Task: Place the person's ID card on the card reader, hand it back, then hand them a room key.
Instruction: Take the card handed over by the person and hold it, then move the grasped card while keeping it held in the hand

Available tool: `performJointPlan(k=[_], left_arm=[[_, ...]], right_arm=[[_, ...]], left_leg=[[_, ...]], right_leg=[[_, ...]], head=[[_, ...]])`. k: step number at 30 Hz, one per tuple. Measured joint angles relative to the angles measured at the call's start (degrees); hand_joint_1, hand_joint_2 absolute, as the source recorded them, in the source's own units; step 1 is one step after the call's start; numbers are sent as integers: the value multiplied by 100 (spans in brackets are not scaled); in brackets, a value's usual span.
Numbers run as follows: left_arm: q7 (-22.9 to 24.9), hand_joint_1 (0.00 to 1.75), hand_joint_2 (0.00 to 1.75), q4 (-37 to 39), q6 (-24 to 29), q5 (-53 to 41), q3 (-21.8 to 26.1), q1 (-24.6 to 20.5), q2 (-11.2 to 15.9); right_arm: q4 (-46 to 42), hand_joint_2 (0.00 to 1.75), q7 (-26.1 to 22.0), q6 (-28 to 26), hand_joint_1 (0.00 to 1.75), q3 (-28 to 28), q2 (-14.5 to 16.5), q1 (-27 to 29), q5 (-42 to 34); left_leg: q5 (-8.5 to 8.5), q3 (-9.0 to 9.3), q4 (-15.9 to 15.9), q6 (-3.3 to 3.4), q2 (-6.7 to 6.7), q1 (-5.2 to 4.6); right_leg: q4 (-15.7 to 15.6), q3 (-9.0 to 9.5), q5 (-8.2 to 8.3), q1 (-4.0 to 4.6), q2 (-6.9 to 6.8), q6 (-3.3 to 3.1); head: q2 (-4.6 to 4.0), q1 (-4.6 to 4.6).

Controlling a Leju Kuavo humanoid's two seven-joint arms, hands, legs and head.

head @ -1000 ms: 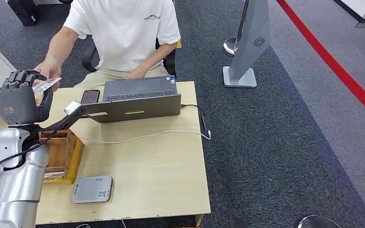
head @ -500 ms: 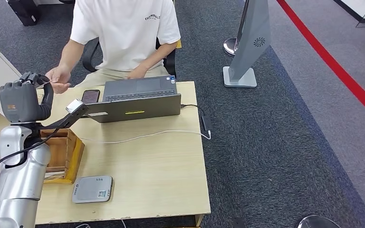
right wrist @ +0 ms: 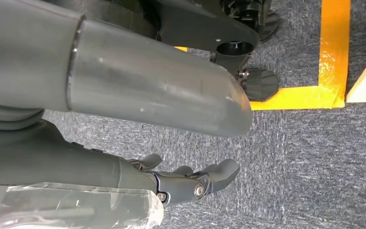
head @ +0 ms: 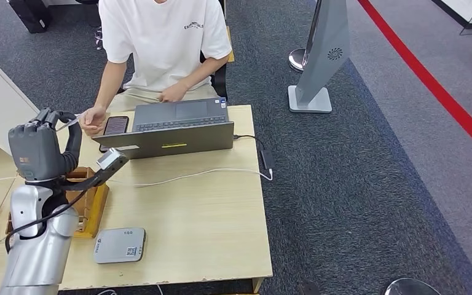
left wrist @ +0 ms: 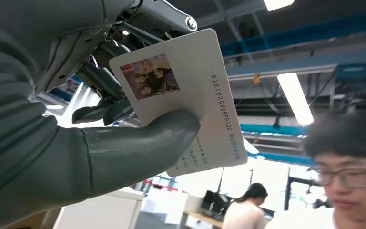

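My left hand (head: 42,149) is raised over the table's left side and pinches the white ID card (left wrist: 186,95) between thumb and fingers. The card, which carries a small photo and a printed number, appears edge-on in the head view as a thin white strip (head: 67,121). The person's hand (head: 92,118) rests just beyond it, beside a phone (head: 116,125). The grey card reader (head: 120,244) lies flat near the table's front edge, to the right of my left arm. My right hand (right wrist: 190,183) hangs over the carpet with fingers loosely extended and nothing in it.
A person in a white T-shirt (head: 163,43) sits behind the table at an open laptop (head: 172,132). A wooden box (head: 89,200) stands by my left arm. A white cable (head: 190,175) crosses the tabletop. A grey sign stand (head: 319,61) is on the carpet to the right.
My left hand has drawn back toward me and a little to the right with the card in it. The person's hand has let go and dropped to the table beside the phone.
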Motion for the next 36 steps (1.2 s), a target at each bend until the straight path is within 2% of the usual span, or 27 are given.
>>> performJointPlan(k=[4, 7, 17, 21, 24, 27, 32, 36], left_arm=[[55, 175, 175, -998, 177, -130, -277, 733, -37], [103, 175, 175, -1470, 233, -165, -399, 1083, -40], [102, 175, 175, -1997, 284, -171, -478, 1397, -37], [199, 175, 175, -2110, 307, -293, -543, 1764, -35], [660, 175, 175, -1937, -205, -493, -549, 2069, -32], [991, 175, 175, -1360, -617, -515, -522, 2188, -8], [1007, 175, 175, -584, -673, -436, -460, 2337, -2], [990, 175, 175, -378, -673, -436, -452, 2438, -37]], right_arm=[[-4, 0, -99, -51, 0, -27, 0, 56, -114], [-5, 0, -121, -60, 0, -46, 0, 85, -128], [-12, 0, -127, -66, 0, -120, 0, 95, -159], [-24, 0, -185, -87, 0, -166, 0, 118, -284], [-33, 0, -231, -96, 0, -245, -2, 153, -396], [-38, 0, -255, -93, 0, -317, -2, 187, -440], [-54, 0, -258, -85, 0, -427, -8, 236, -464], [-60, 0, -269, -81, 0, -460, -15, 259, -479]], left_leg=[[-3, -6, -1, 3, 0, 0], [-3, -7, -1, 3, -1, 0], [9, -6, -1, -1, -2, 1], [6, -6, -2, 0, 0, 1], [2, -8, -2, -1, -3, 0], [2, -10, -3, -2, -3, 1], [3, -10, -3, -2, -2, 2], [3, -11, -3, -2, -3, 1]], right_leg=[[-2, -6, -3, 0, 0, 1], [-2, -8, -3, 0, -3, 1], [4, -7, 6, 1, -5, -7], [3, -8, 4, 0, -2, -7], [2, -10, -1, 0, -5, -4], [2, -11, -2, 0, -7, -4], [3, -10, -1, 1, -6, -5], [3, -11, -1, 1, -6, -4]], head=[[0, 0], [0, -1], [0, -1], [0, 0], [0, 1], [0, -1], [0, -1], [0, 1]])
